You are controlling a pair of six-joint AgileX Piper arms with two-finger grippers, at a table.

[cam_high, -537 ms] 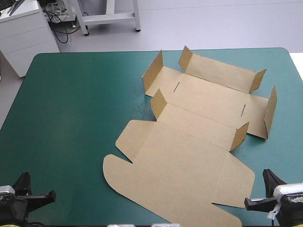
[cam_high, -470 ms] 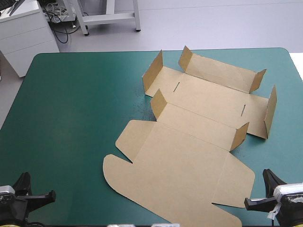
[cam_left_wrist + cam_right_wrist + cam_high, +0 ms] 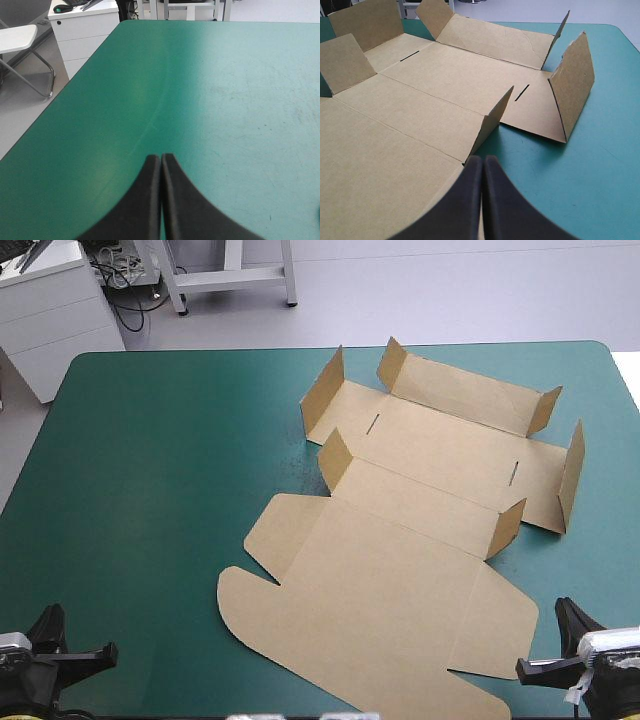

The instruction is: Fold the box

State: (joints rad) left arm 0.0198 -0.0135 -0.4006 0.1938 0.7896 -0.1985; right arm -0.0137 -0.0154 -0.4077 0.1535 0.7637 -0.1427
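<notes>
While my left gripper (image 3: pixel 161 157) waits at the seven o'clock corner of the bench (image 3: pixel 150 470), pressed together on nothing over bare teal-green, the brown box (image 3: pixel 400 540) lies from the middle toward three o'clock. Its lid panel is spread flat toward six and its short walls are raised toward one. My right gripper (image 3: pixel 482 159), at five o'clock, is pinched together and empty, pointing at an upright flap (image 3: pixel 492 120) just ahead at its twelve.
</notes>
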